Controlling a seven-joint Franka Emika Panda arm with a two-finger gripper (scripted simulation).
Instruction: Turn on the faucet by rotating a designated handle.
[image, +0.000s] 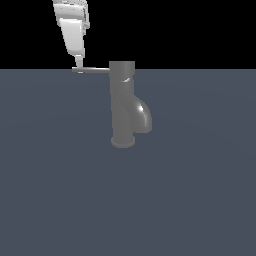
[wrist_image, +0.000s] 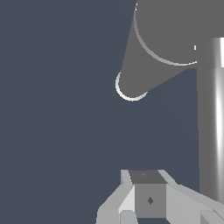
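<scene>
A flat slate-grey table runs back to a black void. On it, about mid-scene, stands the faucet, its spout curving toward the exterior view's right. The handle, a thin rod, sticks out from the top cap toward the exterior view's left. The gripper hangs tip-down at the rod's free end, apparently touching it. The jaws look drawn close together with nothing between them, though neither view settles this. To do the turn well, I would push sideways at the very tip for leverage, following the arc round the column so contact does not slip off.
</scene>
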